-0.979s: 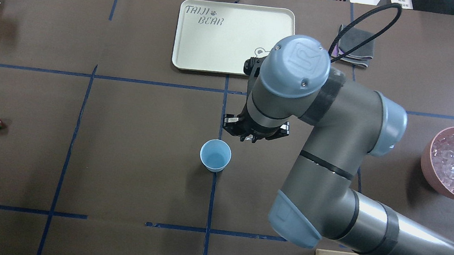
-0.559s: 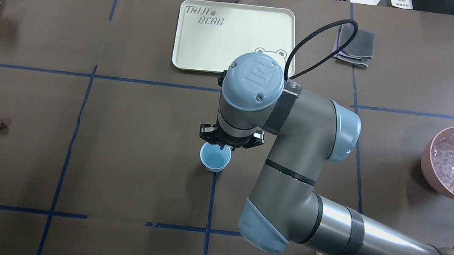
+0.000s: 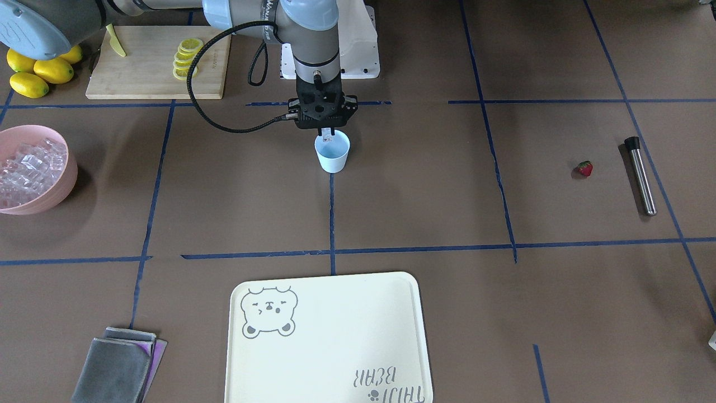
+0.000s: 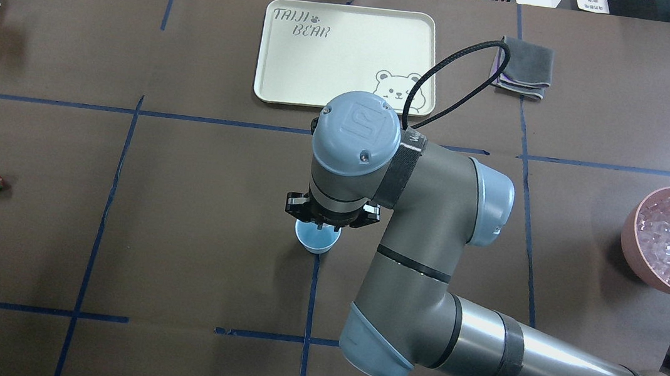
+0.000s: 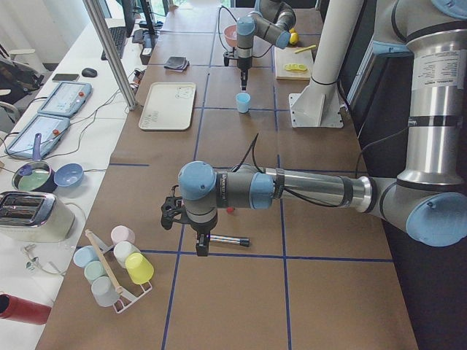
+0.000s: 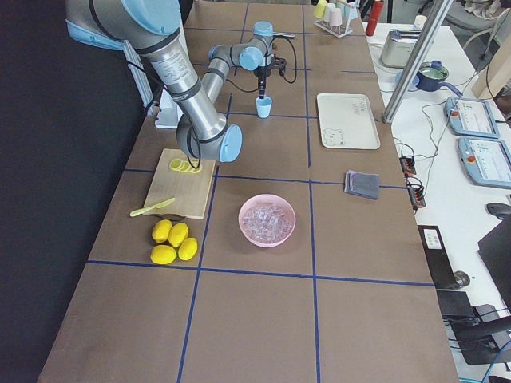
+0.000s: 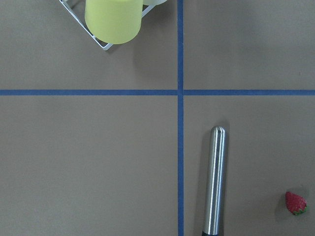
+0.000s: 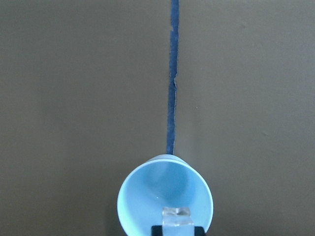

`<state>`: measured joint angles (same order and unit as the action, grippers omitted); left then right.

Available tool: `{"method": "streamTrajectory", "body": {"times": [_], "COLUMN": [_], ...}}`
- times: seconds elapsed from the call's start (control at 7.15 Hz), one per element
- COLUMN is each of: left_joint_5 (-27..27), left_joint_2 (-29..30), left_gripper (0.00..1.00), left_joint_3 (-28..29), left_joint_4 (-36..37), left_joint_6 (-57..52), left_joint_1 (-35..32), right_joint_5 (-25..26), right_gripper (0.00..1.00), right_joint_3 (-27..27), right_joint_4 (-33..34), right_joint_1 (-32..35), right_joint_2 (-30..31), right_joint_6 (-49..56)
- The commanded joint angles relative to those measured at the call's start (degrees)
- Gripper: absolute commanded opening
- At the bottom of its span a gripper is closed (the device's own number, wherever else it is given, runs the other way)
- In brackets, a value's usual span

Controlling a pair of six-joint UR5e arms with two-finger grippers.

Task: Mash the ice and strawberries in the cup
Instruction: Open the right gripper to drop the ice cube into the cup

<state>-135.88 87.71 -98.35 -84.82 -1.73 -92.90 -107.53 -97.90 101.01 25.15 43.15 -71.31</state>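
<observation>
Hovering over cup (image 3: 332,154): right end effector (image 3: 328,133), clamped on one ice cube (image 8: 176,217); left end effector (image 5: 200,248) near strawberry (image 7: 295,202), closure cannot be told.

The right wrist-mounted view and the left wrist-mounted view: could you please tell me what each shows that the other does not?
Only the right wrist view shows the cup and the ice cube that the right gripper holds over its opening. Only the left wrist view shows the strawberry, the metal rod beside it and a yellow-green cup on a wire rack. Both show the brown table crossed by blue tape.
</observation>
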Motion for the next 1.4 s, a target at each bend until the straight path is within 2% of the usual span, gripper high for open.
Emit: {"method": "streamTrajectory", "body": {"times": [0.0, 0.28, 0.42, 0.56, 1.26], "left_joint_5": [0.0, 0.0, 0.0, 0.0, -0.1], "left_joint_2": [0.0, 0.1, 0.1, 0.1, 0.2], "left_gripper": [1.00, 1.00, 1.00, 1.00, 1.00], "left_joint_3": [0.0, 0.0, 0.0, 0.0, -0.1], "left_joint_4": [0.0, 0.1, 0.0, 0.0, 0.1], "left_joint_6": [0.0, 0.0, 0.0, 0.0, 0.1], "left_joint_1": [0.0, 0.0, 0.0, 0.0, 0.0], "right_joint_5": [0.3, 0.3, 0.4, 1.6, 1.7], "right_gripper": [0.19, 0.52, 0.92, 0.99, 0.99], "right_joint_3": [1.0, 1.0, 1.0, 1.1, 1.0], "right_joint_4": [0.0, 0.0, 0.0, 0.0, 0.0], "right_joint_1": [-0.2, -0.2, -0.2, -0.2, 0.2], "right_joint_2": [-0.9, -0.8, -0.7, -0.8, -0.8], "right_joint_6": [0.0, 0.1, 0.1, 0.0, 0.3]}}
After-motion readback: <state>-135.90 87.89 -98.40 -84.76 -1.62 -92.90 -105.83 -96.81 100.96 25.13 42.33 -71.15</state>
